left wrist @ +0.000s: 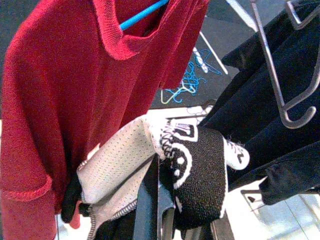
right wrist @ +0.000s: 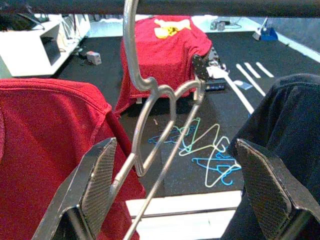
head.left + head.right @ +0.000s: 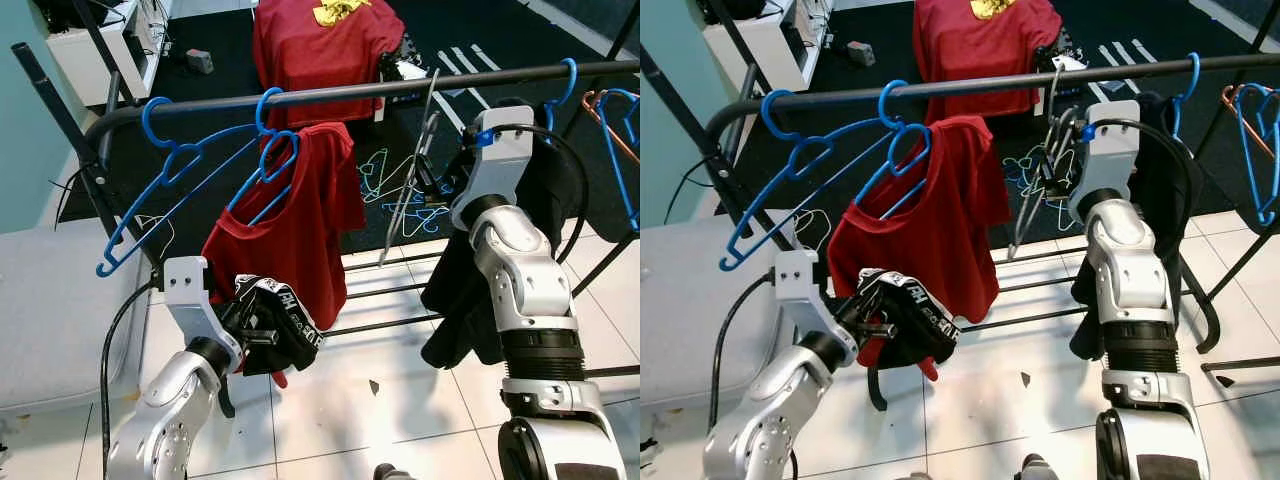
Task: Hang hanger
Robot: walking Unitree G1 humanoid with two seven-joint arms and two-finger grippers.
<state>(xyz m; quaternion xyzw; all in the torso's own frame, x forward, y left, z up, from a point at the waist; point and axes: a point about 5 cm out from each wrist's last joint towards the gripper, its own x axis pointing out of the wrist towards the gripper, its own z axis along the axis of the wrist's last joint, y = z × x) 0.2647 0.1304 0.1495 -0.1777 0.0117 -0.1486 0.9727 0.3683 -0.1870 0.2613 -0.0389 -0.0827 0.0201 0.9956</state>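
Fingers (image 2: pixel 97 187) of the right gripper (image 2: pixel 180 192) spread wide around a thin grey wire hanger (image 2: pixel 150 120) hooked on the black rail (image 3: pixel 400 88); left gripper (image 1: pixel 165 220) clamps black-and-white mesh cloth (image 1: pixel 150 170).

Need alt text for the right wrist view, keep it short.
The right gripper's two black fingers stand open around a grey metal hanger, whose hook sits over the black rail. A red shirt hangs to one side, a dark garment to the other, with loose coloured hangers on the floor beyond.
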